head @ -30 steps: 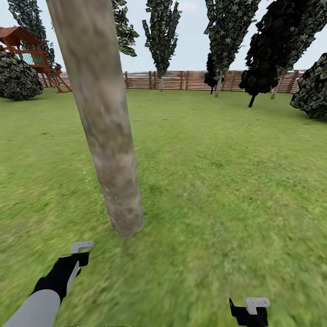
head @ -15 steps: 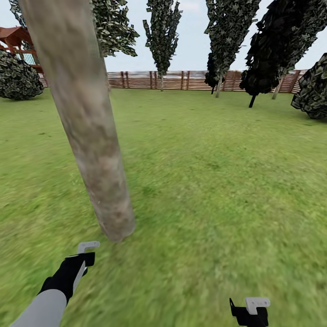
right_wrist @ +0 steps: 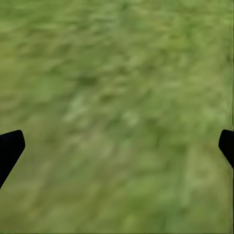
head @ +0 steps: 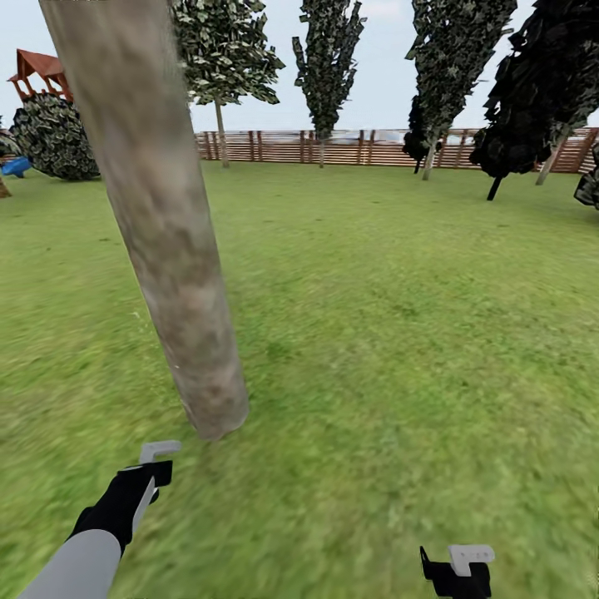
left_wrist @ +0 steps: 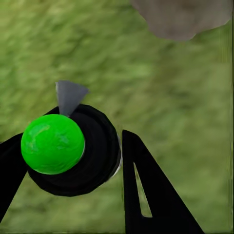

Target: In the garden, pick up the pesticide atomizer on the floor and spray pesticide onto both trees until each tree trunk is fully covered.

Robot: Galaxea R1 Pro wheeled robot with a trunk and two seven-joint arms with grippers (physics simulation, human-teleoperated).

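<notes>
Pesticide atomizer [left_wrist: 68, 148]: seen from the left wrist camera as a round black body with a glossy bright-green ball cap on top and a small grey wedge-shaped nozzle jutting from its rim. It sits between the two black fingers of the left gripper [left_wrist: 73, 165], one finger pressed to each side of the round body, so the jaws are pinching it. Blurred green grass lies under it.

Left gripper, head view [head: 141, 478]: black housing on a pale grey forearm, low at the left; a small light-grey L-shaped piece projects from its tip, just short of the trunk's foot.

Tree trunk [head: 162, 216]: thick, smooth, column-shaped, mottled grey-tan with darker brown patches, bare of branches in the part shown. It leans across the left of the head view and meets the lawn close ahead of the left gripper. In the left wrist view its rounded grey base [left_wrist: 183, 17] shows beyond the atomizer, apart from it.

Right gripper [head: 457, 570]: black with a light-grey bracket, low at the right of the head view. The right wrist camera shows its two black fingertips [right_wrist: 9, 148] at opposite edges, spread wide, with nothing but grass between them.

Lawn [head: 399, 333]: wide, uneven green, soft-textured.

Fence [head: 374, 148]: brown horizontal wooden slats along the far edge.

Background: dark narrow cypress-like trees [head: 329, 62] before the fence; a rounded dark bush [head: 54, 137] and a red-roofed play structure [head: 37, 66] at far left.
</notes>
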